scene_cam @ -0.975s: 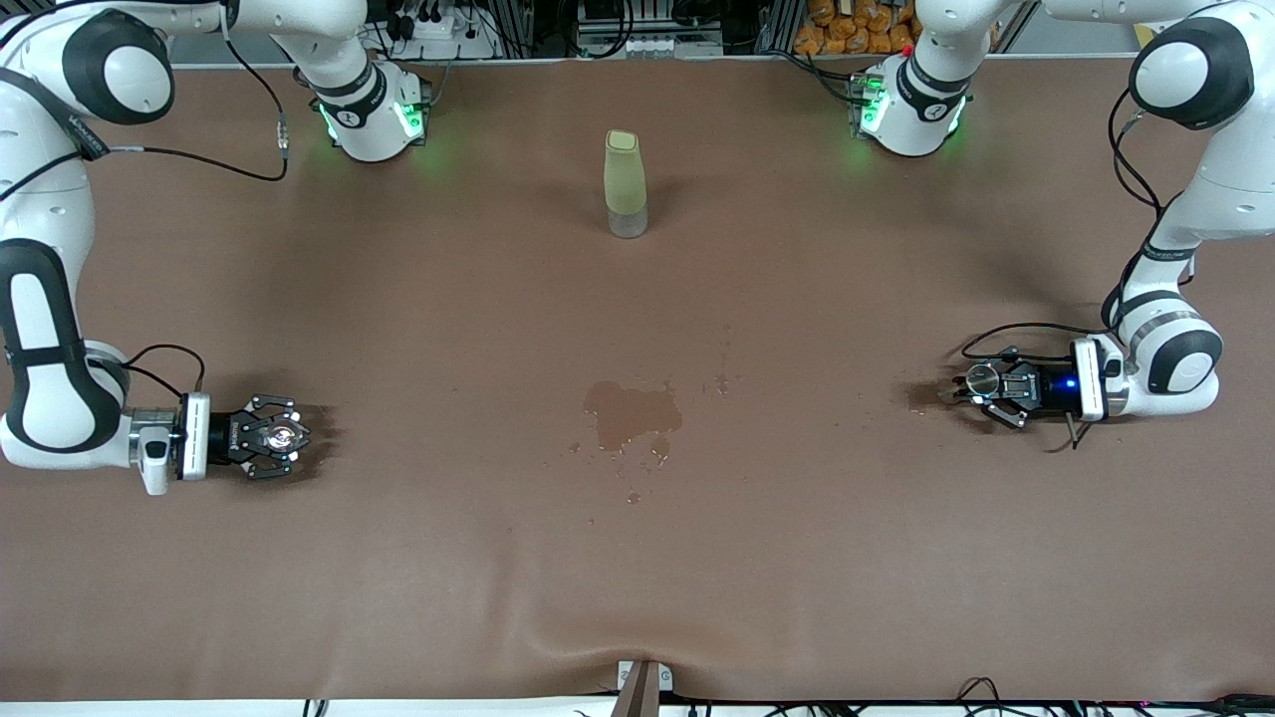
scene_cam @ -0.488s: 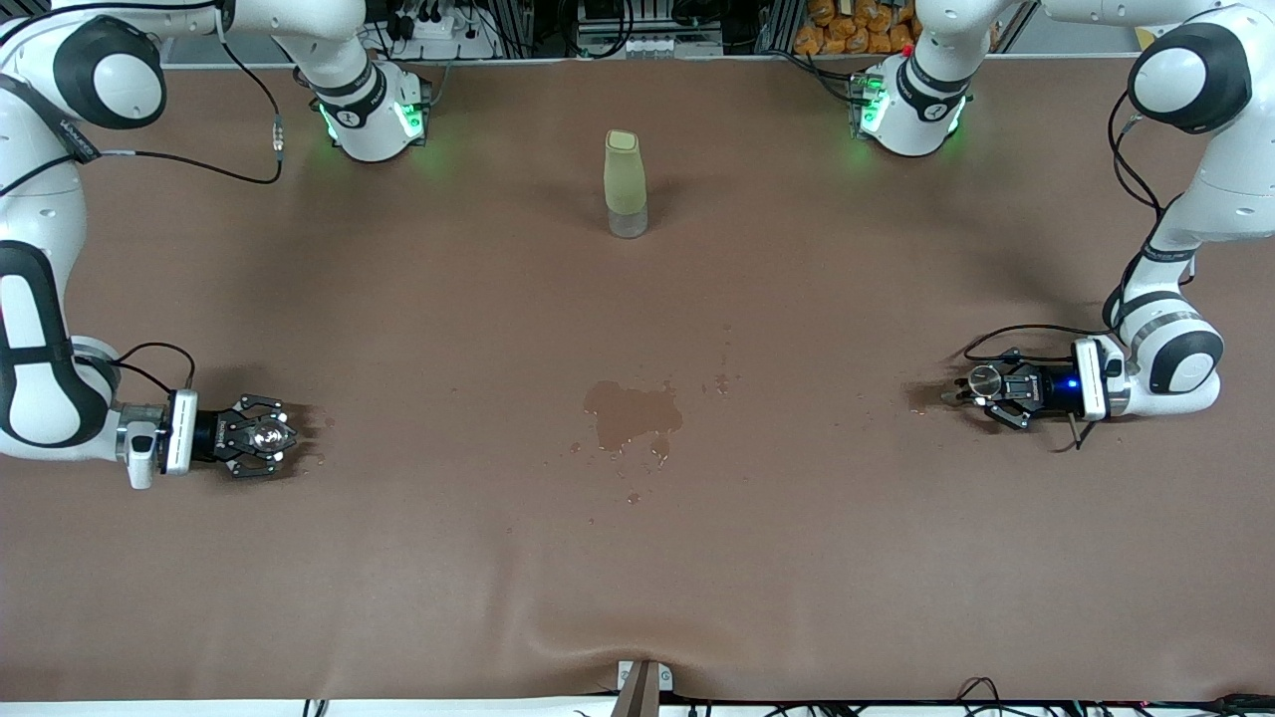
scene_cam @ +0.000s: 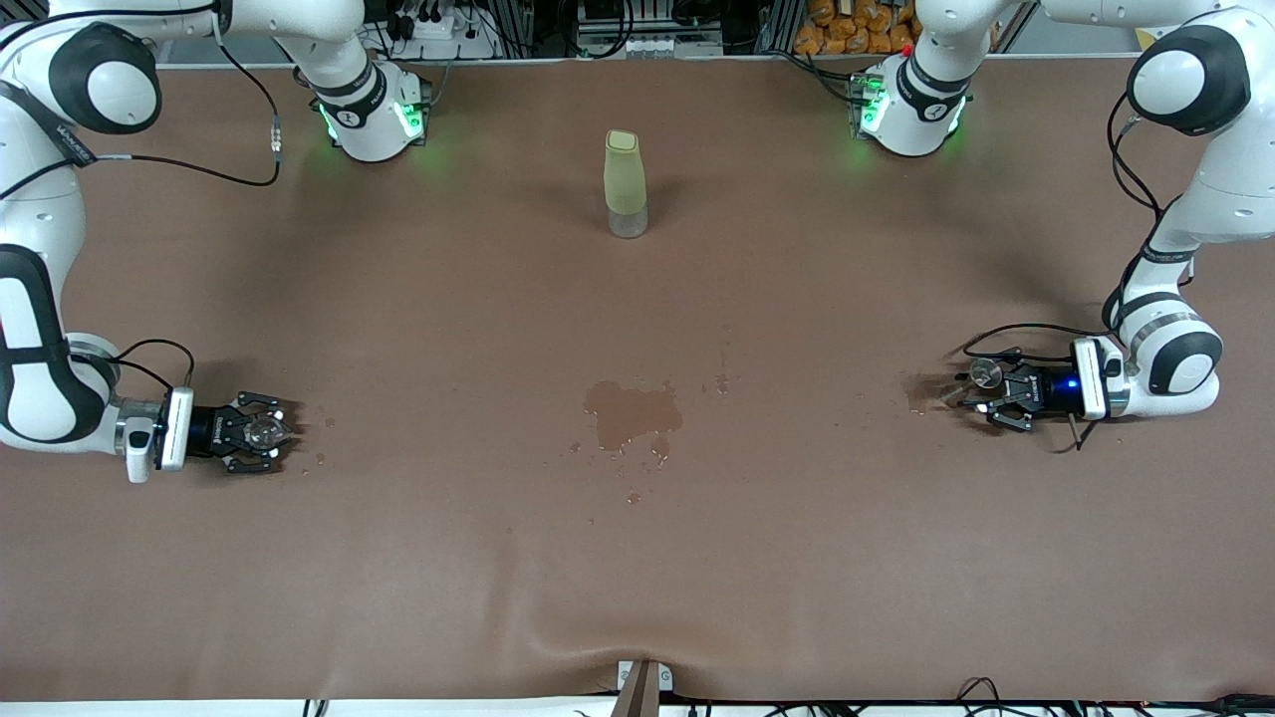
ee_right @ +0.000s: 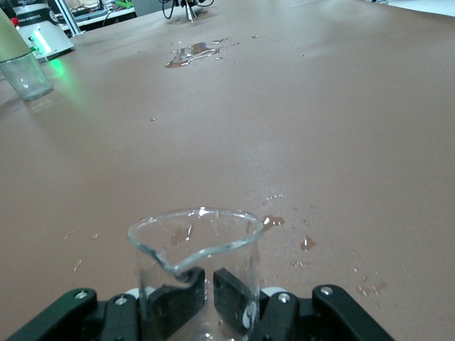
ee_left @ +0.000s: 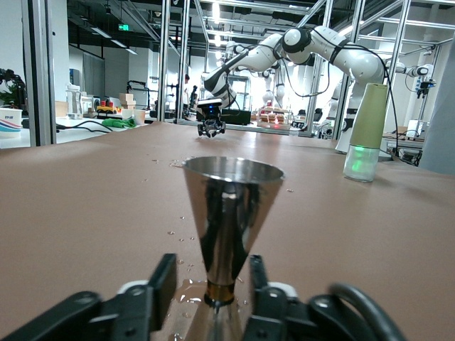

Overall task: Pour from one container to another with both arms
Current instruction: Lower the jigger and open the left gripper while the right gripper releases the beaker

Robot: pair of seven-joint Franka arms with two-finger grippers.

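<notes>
The steel jigger (scene_cam: 986, 373) (ee_left: 229, 213) stands upright on the table near the left arm's end. My left gripper (scene_cam: 974, 394) (ee_left: 210, 273) lies low around its waist, open, with a gap showing on each side of the waist. The clear glass measuring cup (scene_cam: 262, 430) (ee_right: 234, 249) is upright near the right arm's end, down at the table. My right gripper (scene_cam: 273, 433) (ee_right: 210, 283) is shut on it, its dark fingers (ee_right: 238, 288) showing through the glass.
A tall pale-green bottle (scene_cam: 626, 184) (ee_left: 370, 121) stands mid-table near the bases. A puddle (scene_cam: 633, 413) with scattered drops lies in the middle. Wet marks lie by the jigger (ee_left: 186, 290) and by the cup (ee_right: 307, 244).
The left gripper's fingers have opened off the jigger, which stays standing. The right gripper has moved with the cup toward the right arm's end of the table.
</notes>
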